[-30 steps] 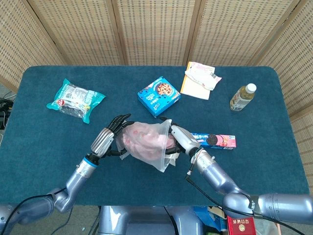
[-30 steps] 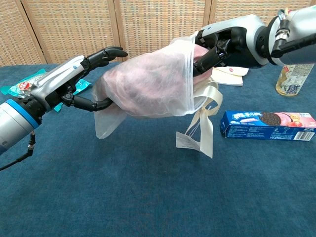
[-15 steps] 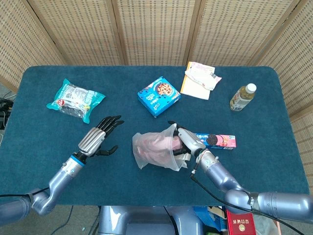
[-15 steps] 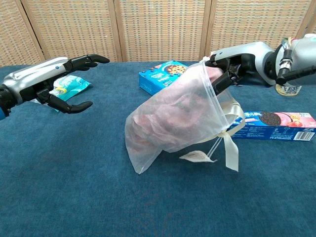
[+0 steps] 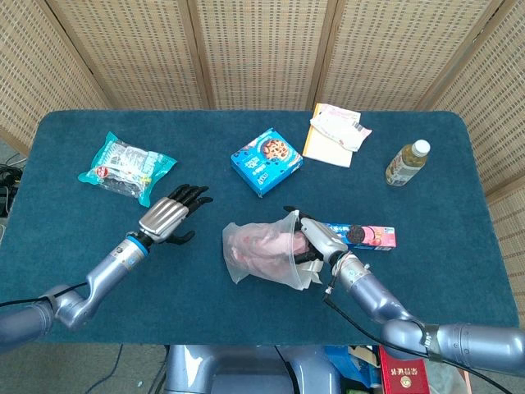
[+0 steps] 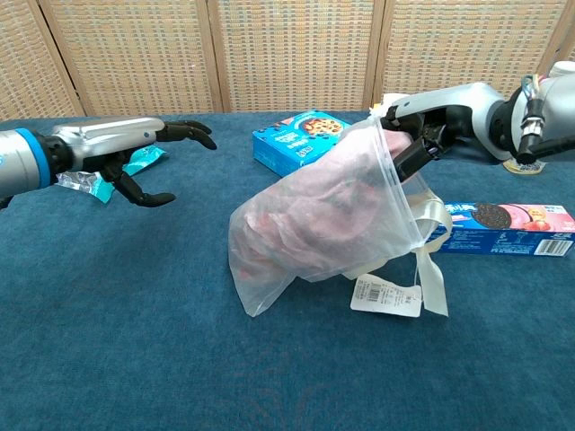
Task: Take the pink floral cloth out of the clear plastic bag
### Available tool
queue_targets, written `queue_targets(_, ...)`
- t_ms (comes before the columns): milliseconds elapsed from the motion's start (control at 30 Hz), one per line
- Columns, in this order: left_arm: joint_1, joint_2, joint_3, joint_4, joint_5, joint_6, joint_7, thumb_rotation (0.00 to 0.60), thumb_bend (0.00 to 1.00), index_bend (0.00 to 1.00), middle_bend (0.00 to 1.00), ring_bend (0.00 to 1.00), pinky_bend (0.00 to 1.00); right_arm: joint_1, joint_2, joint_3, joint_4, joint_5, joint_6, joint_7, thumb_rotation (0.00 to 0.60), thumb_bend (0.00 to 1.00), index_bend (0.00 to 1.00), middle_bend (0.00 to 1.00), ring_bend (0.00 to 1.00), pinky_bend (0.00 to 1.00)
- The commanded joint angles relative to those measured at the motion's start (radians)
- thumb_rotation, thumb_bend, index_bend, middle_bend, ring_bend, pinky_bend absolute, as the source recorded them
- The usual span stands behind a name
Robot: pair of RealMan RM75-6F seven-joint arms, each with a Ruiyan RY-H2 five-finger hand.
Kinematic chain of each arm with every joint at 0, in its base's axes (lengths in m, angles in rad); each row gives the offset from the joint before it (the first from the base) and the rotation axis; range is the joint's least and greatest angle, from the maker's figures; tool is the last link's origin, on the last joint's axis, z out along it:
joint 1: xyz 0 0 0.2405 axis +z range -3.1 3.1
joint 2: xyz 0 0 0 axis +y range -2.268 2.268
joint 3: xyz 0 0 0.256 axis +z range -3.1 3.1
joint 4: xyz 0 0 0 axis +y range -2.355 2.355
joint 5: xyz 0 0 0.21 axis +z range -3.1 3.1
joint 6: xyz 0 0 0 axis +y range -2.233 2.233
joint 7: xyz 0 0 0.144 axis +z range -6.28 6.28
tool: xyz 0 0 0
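Observation:
The clear plastic bag (image 5: 261,253) (image 6: 310,224) lies slumped on the blue table with the pink floral cloth (image 5: 271,244) (image 6: 305,211) bunched inside it. A cream ribbon and a white tag (image 6: 386,294) hang from its mouth. My right hand (image 5: 316,238) (image 6: 420,135) reaches into the raised mouth of the bag, its fingers closed on the top of the cloth. My left hand (image 5: 169,218) (image 6: 135,154) hovers well to the left of the bag with its fingers spread, holding nothing.
A long cookie box (image 5: 367,235) (image 6: 503,229) lies just right of the bag. A blue cookie box (image 5: 266,161) (image 6: 301,142) sits behind it. A green snack packet (image 5: 125,167), white packets (image 5: 335,134) and a drink bottle (image 5: 407,163) stand farther off.
My left hand let go of the bag and drew away to the left. The bag sank until its bottom rests on the table; my right hand lowered with its mouth.

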Motion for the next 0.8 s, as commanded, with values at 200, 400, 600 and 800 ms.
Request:
queue_targets(200, -0.090, -0.137, -0.020, 0.135, -0.014, -0.102, 0.150, 0.600, 0.39, 0.24, 0.00, 0.00, 0.00, -0.010, -0.010, -0.006, 0.021, -0.024, -0.027, 0.015, 0.600, 0.81, 0.74, 0.02, 0.00, 0.00)
queue_targets(400, -0.113, -0.205, -0.026, 0.210, -0.023, -0.114, 0.219, 0.600, 0.39, 0.24, 0.00, 0.00, 0.00, -0.018, -0.011, -0.004, 0.031, -0.048, -0.040, 0.026, 0.600, 0.82, 0.74, 0.02, 0.00, 0.00)
queue_targets(600, -0.133, -0.239, -0.036, 0.243, -0.031, -0.131, 0.212, 0.600, 0.39, 0.24, 0.00, 0.00, 0.00, -0.023, -0.008, -0.001, 0.033, -0.057, -0.043, 0.035, 0.600, 0.82, 0.74, 0.02, 0.00, 0.00)
queue_targets(800, -0.152, -0.265, -0.044, 0.258, -0.034, -0.145, 0.190, 0.600, 0.39, 0.28, 0.00, 0.00, 0.00, -0.026, -0.005, 0.004, 0.038, -0.061, -0.051, 0.045, 0.600, 0.83, 0.74, 0.03, 0.00, 0.00)
